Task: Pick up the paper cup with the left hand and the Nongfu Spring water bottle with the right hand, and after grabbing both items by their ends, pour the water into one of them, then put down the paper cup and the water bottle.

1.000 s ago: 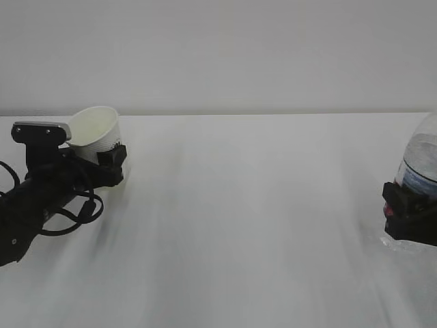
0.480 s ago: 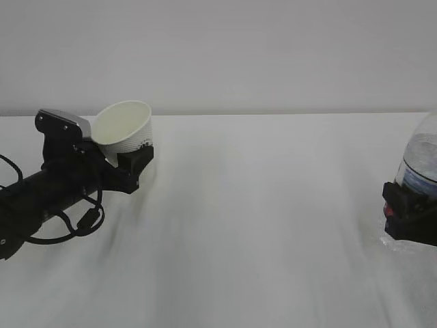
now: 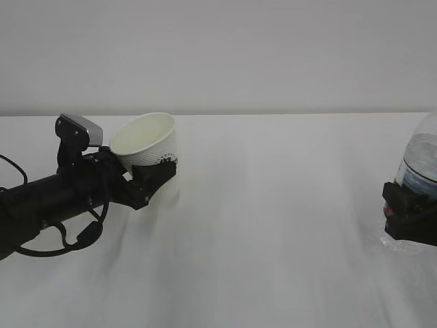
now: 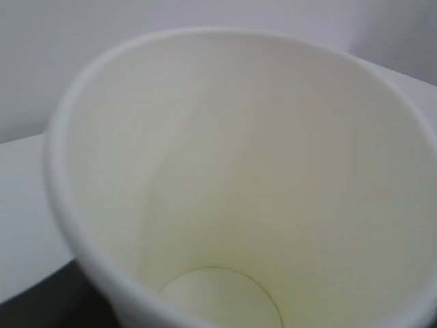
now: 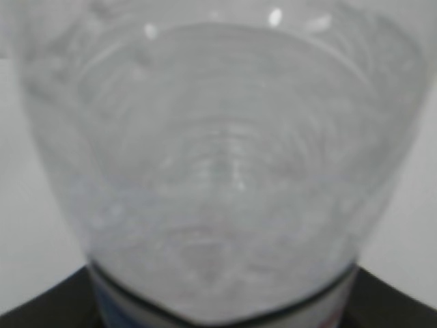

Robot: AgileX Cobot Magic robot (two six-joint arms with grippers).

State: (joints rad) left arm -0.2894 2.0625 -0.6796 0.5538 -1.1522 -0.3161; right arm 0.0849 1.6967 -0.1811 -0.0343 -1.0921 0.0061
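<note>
Left gripper [image 3: 153, 181] grips the tilted paper cup [image 3: 149, 140] above the table [image 3: 273, 225].

We see a plain pale grey wall [image 3: 225, 55] rising well behind the left pincer [image 3: 153, 181], and under both it and the right pincer [image 3: 410, 215] a white bench [image 3: 273, 239] spreading out smooth, evenly and softly lit, meeting the wall along one straight level edge.

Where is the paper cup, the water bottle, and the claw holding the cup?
paper cup [image 3: 151, 140]: exterior view, on its white inner wall.
water bottle [image 3: 420, 158]: exterior view, on its clear side above the label.
left claw [image 3: 151, 179]: exterior view, on the black finger under the cup.
</note>
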